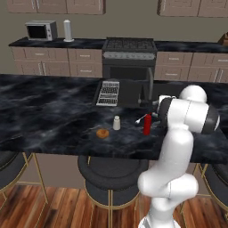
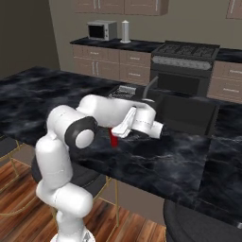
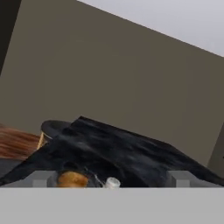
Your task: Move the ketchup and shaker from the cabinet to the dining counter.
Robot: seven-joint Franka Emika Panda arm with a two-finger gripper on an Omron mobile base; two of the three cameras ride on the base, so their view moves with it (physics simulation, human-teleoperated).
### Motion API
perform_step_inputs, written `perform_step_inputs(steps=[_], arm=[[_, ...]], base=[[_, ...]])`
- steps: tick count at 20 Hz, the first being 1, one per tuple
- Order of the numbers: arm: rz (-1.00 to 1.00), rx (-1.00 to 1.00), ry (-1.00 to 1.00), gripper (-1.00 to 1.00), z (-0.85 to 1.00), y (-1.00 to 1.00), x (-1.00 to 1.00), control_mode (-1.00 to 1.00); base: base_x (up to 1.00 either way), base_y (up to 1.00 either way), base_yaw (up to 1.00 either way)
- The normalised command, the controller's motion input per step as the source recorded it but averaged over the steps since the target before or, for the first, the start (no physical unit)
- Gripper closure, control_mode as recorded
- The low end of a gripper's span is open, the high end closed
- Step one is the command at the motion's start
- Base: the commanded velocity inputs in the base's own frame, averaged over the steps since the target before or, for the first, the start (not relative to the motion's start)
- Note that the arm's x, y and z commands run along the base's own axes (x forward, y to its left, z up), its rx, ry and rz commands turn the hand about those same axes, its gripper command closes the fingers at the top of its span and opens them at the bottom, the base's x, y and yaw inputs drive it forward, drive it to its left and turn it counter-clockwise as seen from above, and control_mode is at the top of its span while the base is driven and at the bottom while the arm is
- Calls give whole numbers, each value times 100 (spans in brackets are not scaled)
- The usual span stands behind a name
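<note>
Ketchup point(image 1: 147, 124) stands upright on the dining counter point(image 1: 49, 111) in our left base view, and we take that bottle as our landmark. Left of it, well apart, sits the shaker point(image 1: 116, 123), also upright, and further left and a little nearer the counter's front edge lies a small orange-brown ring point(image 1: 103, 133). Just beside the ketchup on its right we see the arm's bulky white and dark joint; the gripper's fingers show just left of it, spread open. Behind the ketchup, a sink point(image 1: 124, 91) with a rack is set into the counter.

From the right base view we see only a sliver of the ketchup point(image 2: 113, 137) below the white forearm, on the counter's black marble point(image 2: 156, 160).

Through the hand view, the shaker point(image 3: 112, 182) and the ring point(image 3: 72, 178) peek over the bottom edge, with the dark counter point(image 3: 131, 148) stretching beyond them.
</note>
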Motion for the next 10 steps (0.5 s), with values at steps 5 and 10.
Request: perform_step_inputs(steps=[5,10], arm=[[-9,0,5,-100,100,8,-56,-100],[-8,-14,15,-100,99,49,-70,-100]], base=[[0,0,0],[0,0,0]])
